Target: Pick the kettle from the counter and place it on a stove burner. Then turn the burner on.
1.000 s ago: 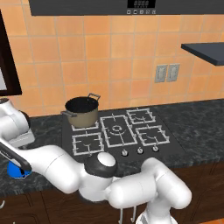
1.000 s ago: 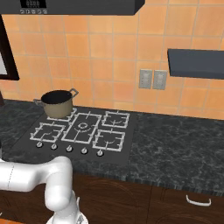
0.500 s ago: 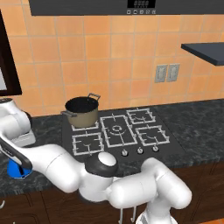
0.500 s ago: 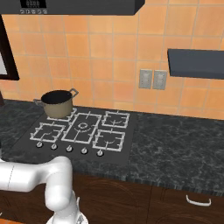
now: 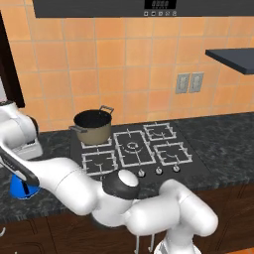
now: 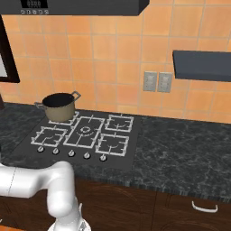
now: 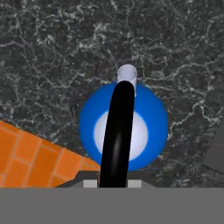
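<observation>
1. The kettle (image 5: 21, 186) is at the far left edge of the left base view, just lifted off the dark counter (image 5: 225, 141), mostly hidden behind the white arm.
2. In the hand view the kettle (image 7: 124, 127) fills the centre, seen from straight above: blue dome, pale lid, short grey spout toward the top of the frame, and a black handle (image 7: 117, 140) arching down to the bottom edge.
3. The gripper's tips show at the bottom of the hand view, just where the handle runs out of sight. It looks closed tight, most likely on that handle, though the contact itself I cannot see.
4. The kettle looks small, rigid and light. The thin, smooth handle is the natural hold, but the body could swing under it, so a level lift seems wise.
5. The stove (image 5: 134, 149) lies right of centre in the left base view, well apart from the kettle. A pot (image 5: 93, 127) occupies its upper-left burner, leaving the lower-left burner (image 5: 99, 162) nearest.
</observation>
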### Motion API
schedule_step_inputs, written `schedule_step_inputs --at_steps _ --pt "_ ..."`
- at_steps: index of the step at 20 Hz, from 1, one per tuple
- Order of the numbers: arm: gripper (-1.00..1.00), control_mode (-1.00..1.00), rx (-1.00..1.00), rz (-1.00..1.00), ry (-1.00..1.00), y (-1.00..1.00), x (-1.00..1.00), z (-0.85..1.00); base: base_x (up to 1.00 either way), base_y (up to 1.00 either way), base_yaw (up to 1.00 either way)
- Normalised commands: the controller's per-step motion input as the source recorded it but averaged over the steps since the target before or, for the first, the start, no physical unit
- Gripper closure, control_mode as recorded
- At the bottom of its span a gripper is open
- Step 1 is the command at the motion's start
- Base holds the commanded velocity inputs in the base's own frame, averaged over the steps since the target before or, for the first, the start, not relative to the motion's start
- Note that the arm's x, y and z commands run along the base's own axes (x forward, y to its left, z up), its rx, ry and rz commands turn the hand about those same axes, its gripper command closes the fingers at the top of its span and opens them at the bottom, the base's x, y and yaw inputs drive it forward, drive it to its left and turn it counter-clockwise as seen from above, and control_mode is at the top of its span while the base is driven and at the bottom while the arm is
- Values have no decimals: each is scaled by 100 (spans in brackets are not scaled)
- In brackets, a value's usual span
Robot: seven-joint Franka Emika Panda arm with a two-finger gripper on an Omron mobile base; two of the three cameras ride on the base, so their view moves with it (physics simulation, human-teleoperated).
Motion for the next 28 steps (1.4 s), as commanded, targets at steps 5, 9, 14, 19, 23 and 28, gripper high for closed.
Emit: schedule_step_inputs --at_steps 5,9,14,19,23,28 --pt "100 -100 1 0 -6 -85 -54 82 0 0 0" --pt "100 -100 0 -2 -4 -100 -26 57 0 0 0" --pt "100 -100 0 -3 -4 -100 -4 37 0 0 0" --pt "100 -100 0 0 -1 -100 5 4 0 0 0" --pt "100 -100 1 -1 -2 -100 0 0 0 0 0" --pt "100 -100 0 -1 0 -100 0 0 0 0 0"
